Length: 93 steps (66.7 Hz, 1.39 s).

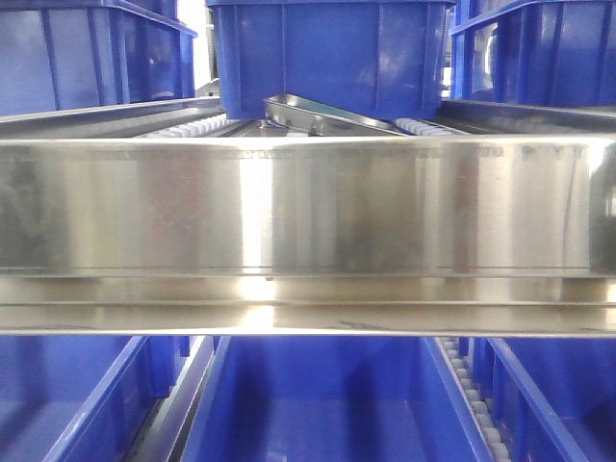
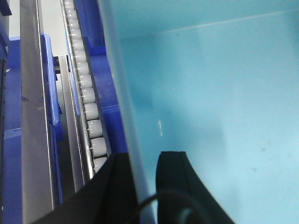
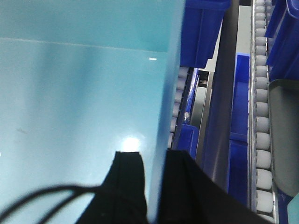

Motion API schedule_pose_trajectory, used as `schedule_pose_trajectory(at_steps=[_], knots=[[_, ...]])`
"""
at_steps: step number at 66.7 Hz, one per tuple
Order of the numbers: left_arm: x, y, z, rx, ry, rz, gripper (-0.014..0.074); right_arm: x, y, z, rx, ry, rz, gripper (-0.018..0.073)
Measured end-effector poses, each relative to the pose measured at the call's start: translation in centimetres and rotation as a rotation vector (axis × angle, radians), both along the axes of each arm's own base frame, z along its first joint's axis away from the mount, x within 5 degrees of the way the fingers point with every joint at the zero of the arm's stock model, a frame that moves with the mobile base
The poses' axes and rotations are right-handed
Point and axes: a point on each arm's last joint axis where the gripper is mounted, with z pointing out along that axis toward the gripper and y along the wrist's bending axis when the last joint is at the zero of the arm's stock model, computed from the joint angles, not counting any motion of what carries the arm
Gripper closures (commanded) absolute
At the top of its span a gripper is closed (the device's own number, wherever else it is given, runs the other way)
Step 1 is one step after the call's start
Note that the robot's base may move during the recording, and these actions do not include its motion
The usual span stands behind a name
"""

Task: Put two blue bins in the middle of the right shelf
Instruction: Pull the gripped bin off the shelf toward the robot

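Front view: shelf's steel front rail (image 1: 308,207) fills the middle; dark blue crates (image 1: 332,53) above and below.
Left wrist: left hand (image 2: 145,161) pinches pale blue bin (image 2: 210,93) wall, roller track (image 2: 86,93) beside.
Right wrist: right hand (image 3: 154,158) pinches the opposite wall, likely the same bin.

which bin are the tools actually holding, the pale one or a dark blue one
The pale cyan bin: the left tool and right tool each straddle its wall. The dark blue bins sit ungripped.
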Motion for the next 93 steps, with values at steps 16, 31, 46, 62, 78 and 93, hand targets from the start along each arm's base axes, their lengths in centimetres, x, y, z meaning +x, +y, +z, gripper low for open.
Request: schedule_pose_trajectory(at_steps=[16,31,46,62,78,93], knots=[[0.0,0.0,0.0,-0.001,0.001,0.001,0.0707,0.0,0.0,0.0,0.001,-0.002,0.000,0.0711],[0.1,0.0,-0.1,-0.001,0.002,0.001,0.0707,0.1,0.0,0.1,0.002,-0.010,0.000,0.0711],[0.6,-0.1,0.6,-0.028,-0.086,0.006,0.0707,0.4,0.0,0.5,0.013,-0.069,-0.012,0.0711],[1.0,-0.2,1.2,-0.054,-0.167,0.010,0.0707,0.7,0.0,1.1,0.030,-0.141,-0.022,0.0711],[1.0,-0.3,1.3,-0.055,-0.175,0.009,0.0707,0.7,0.0,1.1,0.030,-0.142,-0.022,0.0711],[1.1,-0.3,1.4,-0.059,-0.192,0.008,0.0707,0.8,0.0,1.1,0.029,-0.144,-0.023,0.0711]])
